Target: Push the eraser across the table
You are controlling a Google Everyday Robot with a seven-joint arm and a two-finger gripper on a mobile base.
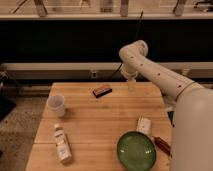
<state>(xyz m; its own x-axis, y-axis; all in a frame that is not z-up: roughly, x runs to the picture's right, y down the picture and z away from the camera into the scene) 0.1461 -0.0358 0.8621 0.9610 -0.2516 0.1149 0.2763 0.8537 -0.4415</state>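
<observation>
Lining up a sideways shove on the eraser (102, 91) near the far edge of the table (100, 122).
Starting big: broad wooden top across the lower frame, white arm (165, 80) sweeping in from the right. Then a green bowl (136, 150) at lower centre-right, a pale cup (56, 105) at left, a bottle (61, 144) lying at lower left, and a white box (144, 125) near the bowl's upper right. Down to the small stuff: finds the eraser at upper centre, lying flat, well apart from everything else. Spots the gripper (132, 86) to its right, near the table's back edge, not touching it; open or closed, cannot tell. Looks light, stiff and low, so likely slides easily on smooth wood but spins if struck off-centre. Needs no grasp, just square contact low on the right-hand short end.
</observation>
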